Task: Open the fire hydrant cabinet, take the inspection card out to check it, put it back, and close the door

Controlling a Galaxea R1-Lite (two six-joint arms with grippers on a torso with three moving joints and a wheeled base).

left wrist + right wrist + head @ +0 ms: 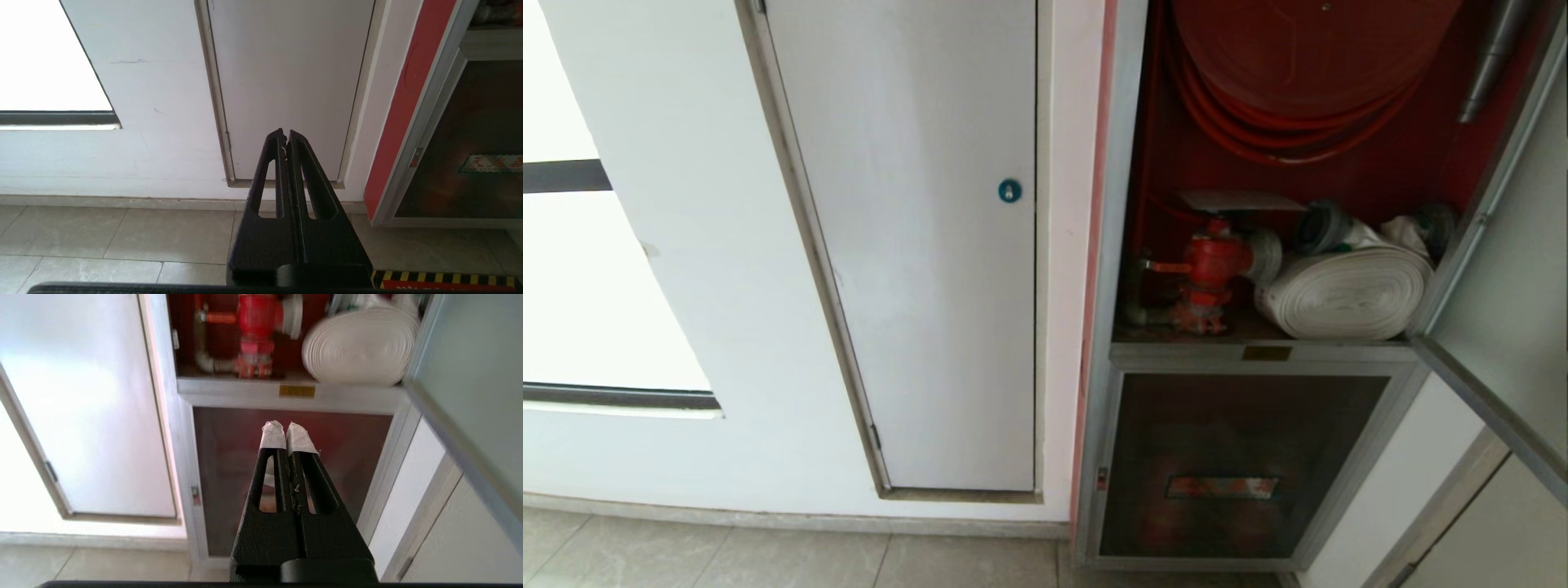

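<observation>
The fire hydrant cabinet point(1117, 245) stands open, red inside, with the red hose reel point(1307, 49), the red valve point(1210, 261) and the white rolled hose point(1347, 294). The inspection card point(1241, 201) lies flat on top of the valve. The door point(1515, 327) is swung out to the right, its pale inner face showing. Neither arm is in the head view. My right gripper point(286, 430) is shut and empty, with white-taped tips; it is low in front of the dark lower panel point(347, 457), below the valve point(257, 318). My left gripper point(285, 134) is shut and empty, facing the white wall door point(290, 81).
A white door with a blue lock point(1009, 190) is set in the wall left of the cabinet. A smaller dark glass panel point(1233, 465) fills the cabinet's lower part. The open door's aluminium edge point(457, 441) juts out on the right. Grey floor tiles point(122, 237) run along the wall.
</observation>
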